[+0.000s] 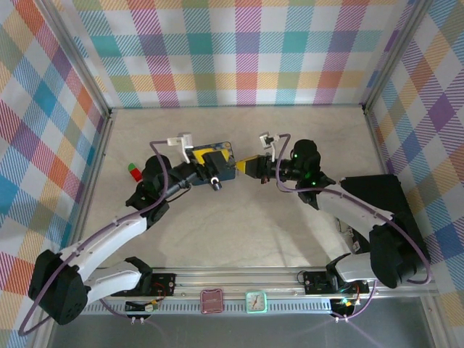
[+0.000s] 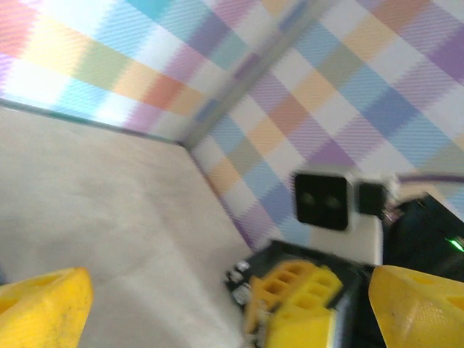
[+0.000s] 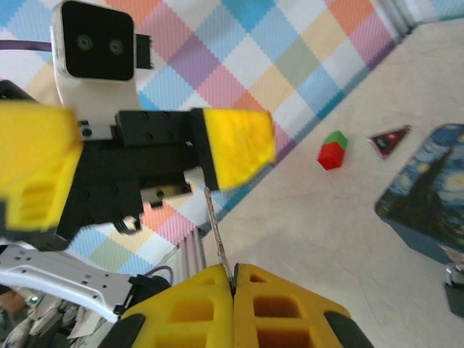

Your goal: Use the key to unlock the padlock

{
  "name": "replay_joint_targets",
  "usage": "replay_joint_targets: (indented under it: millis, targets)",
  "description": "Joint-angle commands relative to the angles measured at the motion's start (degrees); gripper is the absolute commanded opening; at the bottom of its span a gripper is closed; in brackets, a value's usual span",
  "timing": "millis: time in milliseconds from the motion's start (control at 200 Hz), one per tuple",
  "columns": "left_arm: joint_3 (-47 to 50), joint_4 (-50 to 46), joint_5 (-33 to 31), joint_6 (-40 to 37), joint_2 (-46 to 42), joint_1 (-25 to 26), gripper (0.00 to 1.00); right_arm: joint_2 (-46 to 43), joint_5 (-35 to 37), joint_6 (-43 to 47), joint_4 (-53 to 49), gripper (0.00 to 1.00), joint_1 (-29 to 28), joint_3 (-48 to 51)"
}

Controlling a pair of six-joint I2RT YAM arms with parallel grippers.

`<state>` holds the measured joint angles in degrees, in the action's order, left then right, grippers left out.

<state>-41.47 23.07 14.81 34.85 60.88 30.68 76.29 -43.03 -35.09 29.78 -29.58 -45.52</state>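
1. Right pincer [image 3: 233, 283] is pinched narrow on the key [image 3: 215, 228], whose blade juts toward 12 o'clock in the right wrist view.
2. The key looks thin, stiff, light and slick. It may pivot, so we judge a grip at the bow end safest.
3. We think the padlock [image 3: 456, 290] is the dark lump at 4 o'clock hanging from the clasp of the blue tin [image 3: 424, 196]. It is best taken by the body.
4. Left pincer [image 3: 141, 156] is wide and holds nothing.
5. The tin crowds the lock. The red-green piece [image 3: 333, 150] lies well apart at 2 o'clock.

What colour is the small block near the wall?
The block is red and green, clearest in the right wrist view.
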Motion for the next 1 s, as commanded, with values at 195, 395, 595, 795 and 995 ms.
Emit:
replay_joint_targets:
  millis: [195,395,595,795,995]
  targets:
    - [4.49,-12.15,-3.39,-2.00,5.49,-4.08,0.86,-5.40,17.65,10.20,-25.82,0.00,0.51,2.94]
    - [6.59,-9.01,-4.85,-4.39,13.18,-3.96,0.72,-7.29,21.61,10.33,-28.84,0.00,0.49,6.70]
    - [5.88,-2.23,-4.00,-3.99,24.29,-3.55,0.64,-8.04,22.66,10.13,-28.62,0.00,0.49,8.31]
    - [4.18,4.60,-11.44,-6.44,32.54,-0.43,0.63,-6.66,20.62,9.43,-25.03,0.00,0.67,8.39]
    - [2.68,10.29,-14.93,-5.59,39.63,1.03,0.58,-5.72,19.96,8.82,-23.48,0.00,0.76,8.29]
